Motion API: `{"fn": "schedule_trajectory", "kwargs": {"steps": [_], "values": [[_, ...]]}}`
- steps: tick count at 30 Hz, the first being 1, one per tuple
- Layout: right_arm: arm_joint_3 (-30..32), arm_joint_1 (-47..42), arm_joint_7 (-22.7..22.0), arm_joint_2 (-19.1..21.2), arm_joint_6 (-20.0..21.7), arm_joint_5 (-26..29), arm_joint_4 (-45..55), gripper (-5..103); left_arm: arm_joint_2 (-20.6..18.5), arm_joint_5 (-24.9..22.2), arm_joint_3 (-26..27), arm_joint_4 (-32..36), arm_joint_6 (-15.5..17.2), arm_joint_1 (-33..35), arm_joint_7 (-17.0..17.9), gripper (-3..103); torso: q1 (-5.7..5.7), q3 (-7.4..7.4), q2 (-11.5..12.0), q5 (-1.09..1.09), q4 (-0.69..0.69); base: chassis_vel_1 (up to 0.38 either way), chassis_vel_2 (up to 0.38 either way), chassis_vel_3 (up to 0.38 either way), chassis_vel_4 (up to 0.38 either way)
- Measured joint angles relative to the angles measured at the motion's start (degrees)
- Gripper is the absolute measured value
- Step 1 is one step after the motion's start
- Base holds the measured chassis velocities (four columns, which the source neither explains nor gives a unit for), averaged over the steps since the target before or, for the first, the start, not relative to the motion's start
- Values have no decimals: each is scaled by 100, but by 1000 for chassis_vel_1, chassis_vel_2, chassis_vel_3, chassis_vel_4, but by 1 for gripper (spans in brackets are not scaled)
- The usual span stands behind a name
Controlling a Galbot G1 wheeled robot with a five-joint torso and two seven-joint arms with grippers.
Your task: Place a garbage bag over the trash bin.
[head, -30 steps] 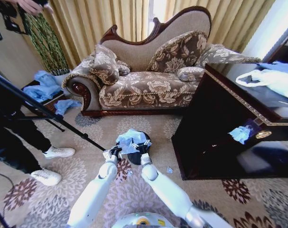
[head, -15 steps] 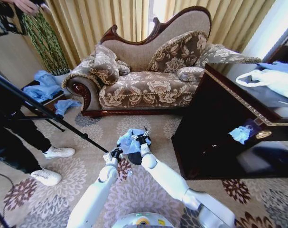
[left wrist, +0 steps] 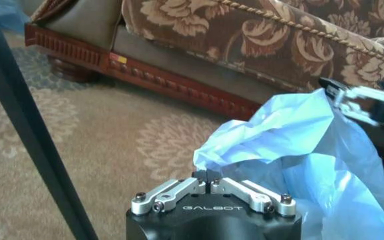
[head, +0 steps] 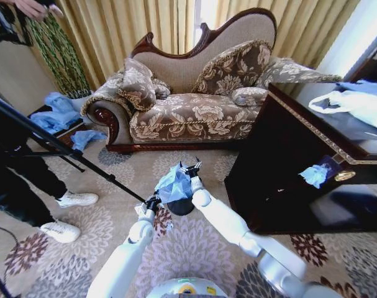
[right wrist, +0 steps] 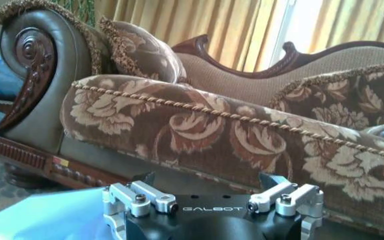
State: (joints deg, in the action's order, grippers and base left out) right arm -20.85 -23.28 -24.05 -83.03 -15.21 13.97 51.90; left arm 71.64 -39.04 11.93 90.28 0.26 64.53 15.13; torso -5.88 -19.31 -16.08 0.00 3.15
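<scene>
Left gripper (head: pixel 152 201) was low beside the trash bin (head: pixel 180 205), and its jaws were pinched tight on one corner of the garbage bag (head: pixel 175 184). I could see that pinch close up in the left wrist view, where the left gripper's fingertips (left wrist: pixel 207 176) met on the blue plastic (left wrist: pixel 299 150). Sitting on top of the little black bin, between my two grippers, the bag was bunched up and not spread open. My right gripper (head: pixel 189 167) was on the far side, higher up, by the sofa (head: pixel 194 105), with its jaws wide open beside the bag's other edge. To do this step well, I thought I should pull the two edges apart slowly, keep the left grip firm, and bring the open mouth down around the rim without tearing the thin plastic.
</scene>
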Motion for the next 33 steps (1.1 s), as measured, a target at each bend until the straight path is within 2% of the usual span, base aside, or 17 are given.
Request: {"fn": "schedule_trajectory", "kwargs": {"steps": [5, 9, 13, 14, 17, 20, 23, 26, 29, 33], "values": [[66, 246, 147, -126, -90, -71, -364, 100, -30, 3, 24, 86, -28, 136, 2, 0, 0, 0, 0, 0, -1, 0, 0, 0, 0], [-17, 232, 96, -4, -28, 50, -108, 100, -31, 3, 39, 118, -29, 179, 12, 0, -1, 0, 0, 0, -2, 0, 0, 0, 0], [-521, -383, -244, 947, 517, 838, 1630, 100, -34, 3, 36, 52, -32, 103, 12, 0, 0, 0, 0, 0, 3, 0, 0, 0, 0], [-521, -383, -244, 947, 517, 838, 1630, 100, -34, 3, 36, 52, -32, 103, 12, 0, 0, 0, 0, 0, 3, 0, 0, 0, 0], [-629, -767, -317, 1411, 787, 1129, 2370, 100, -62, -4, 45, 1, -28, 18, 8, 0, 0, 0, 0, 1, 2, 0, 0, 0, 0], [-690, -962, -314, 1564, 919, 1229, 2610, 100, -66, -10, 69, -7, 9, -21, -18, 0, 0, 0, 0, 0, 1, 0, 0, 0, 0], [-703, -1089, -278, 1593, 961, 1243, 2651, 100, -63, -13, 95, -4, 63, -50, -57, 0, 0, 1, 0, 1, 1, 0, 0, 0, 0], [-643, -1150, -258, 1441, 950, 1234, 2458, 100, -61, -15, 103, -3, 102, -73, -75, 0, 0, 1, 0, -1, 2, 0, 0, 0, 0], [-410, -1079, -171, 935, 810, 1082, 1782, 100, -62, -15, 106, 6, 128, -65, -88, 0, 0, 0, 0, 1, -1, 0, 0, 0, 0], [-317, -923, -35, 626, 653, 905, 1205, 100, -63, -15, 107, 6, 131, -54, -109, 0, 0, 0, 0, 0, -2, 0, 0, 0, 0]]}}
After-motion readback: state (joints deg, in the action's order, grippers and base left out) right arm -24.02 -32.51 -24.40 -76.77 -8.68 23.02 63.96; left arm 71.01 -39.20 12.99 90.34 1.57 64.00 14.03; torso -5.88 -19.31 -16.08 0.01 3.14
